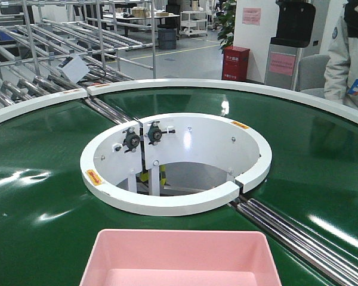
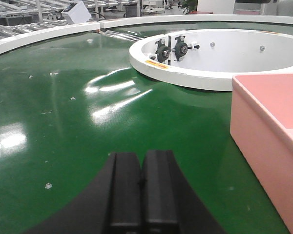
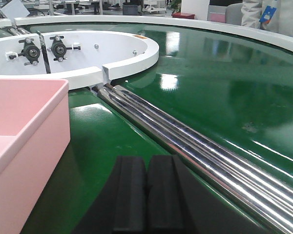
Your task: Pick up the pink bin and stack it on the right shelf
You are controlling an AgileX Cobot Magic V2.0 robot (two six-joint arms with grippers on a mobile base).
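The pink bin [image 1: 182, 259] sits empty on the green conveyor belt at the bottom centre of the front view. In the left wrist view it [image 2: 271, 131] stands at the right edge; in the right wrist view it [image 3: 24, 131] stands at the left edge. My left gripper [image 2: 142, 161] is shut and empty, low over the belt to the left of the bin. My right gripper [image 3: 147, 163] is shut and empty, low over the belt to the right of the bin. Neither touches the bin. The right shelf is out of view.
A white ring [image 1: 176, 164] with bearings surrounds the belt's open centre beyond the bin. Steel rollers [image 3: 185, 141] cross the belt at my right. A roller rack [image 1: 53, 53] stands far left. A red box [image 1: 235, 63] and a person [image 1: 349, 53] are at the back right.
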